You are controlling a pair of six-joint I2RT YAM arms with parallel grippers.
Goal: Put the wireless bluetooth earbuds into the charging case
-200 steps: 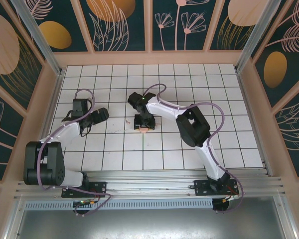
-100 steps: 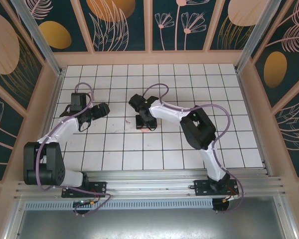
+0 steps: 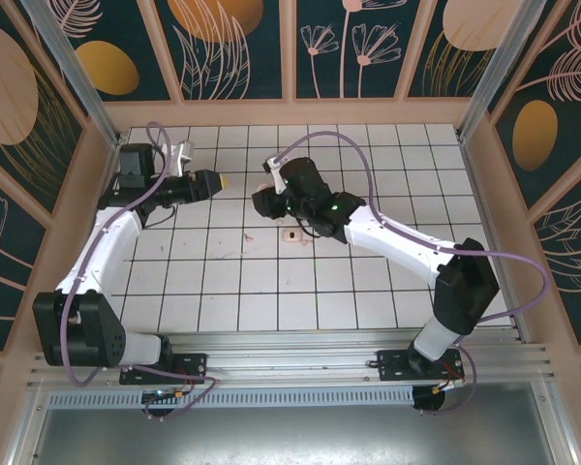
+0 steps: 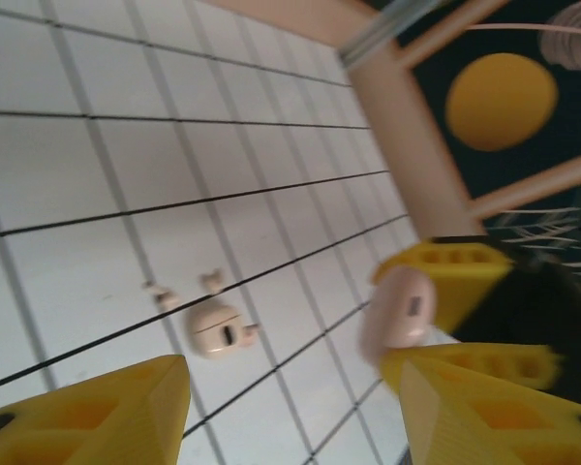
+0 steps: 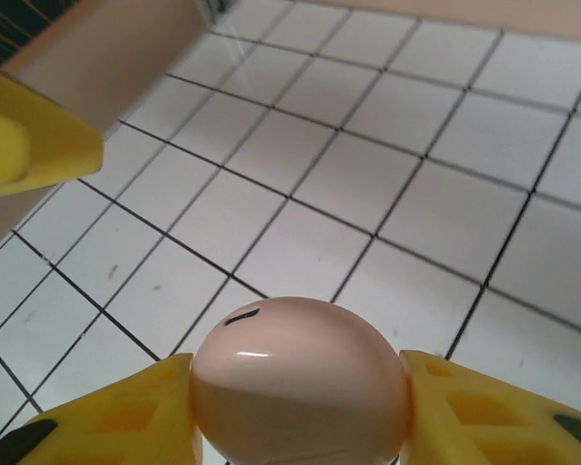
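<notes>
The right gripper [image 5: 298, 412] is pinching the charging case [image 5: 295, 358] between its yellow fingers, one pad on each side, and holds it above the tiled counter [image 3: 387, 281]. From the right wrist camera the case looks like a smooth closed oval with a faint seam; whether the lid is ajar cannot be told.

The left gripper [image 4: 290, 392] is spread, with nothing between its fingers. In the overhead view it [image 3: 211, 182] points across at the right gripper [image 3: 259, 201], the two near each other but apart. From the left wrist camera the case [image 4: 397, 305] sits ahead and to the right, its longer side running roughly from one of the right gripper's fingers to the other.

The earbuds lie on the counter below. One earbud [image 4: 160, 294] and a second earbud [image 4: 211, 281] sit close together, just beside a small beige piece with a dark centre [image 4: 221, 332]. None of them touches either gripper.

The coming move seems to turn on height and side. The case is up in the air while the earbuds are down on the tiles, beneath the gap between the grippers and toward the arm bases. Seen from above they lie closer to the right gripper, but that one is occupied, and the free left gripper looks set to reach across to the case, staying up in the air.
</notes>
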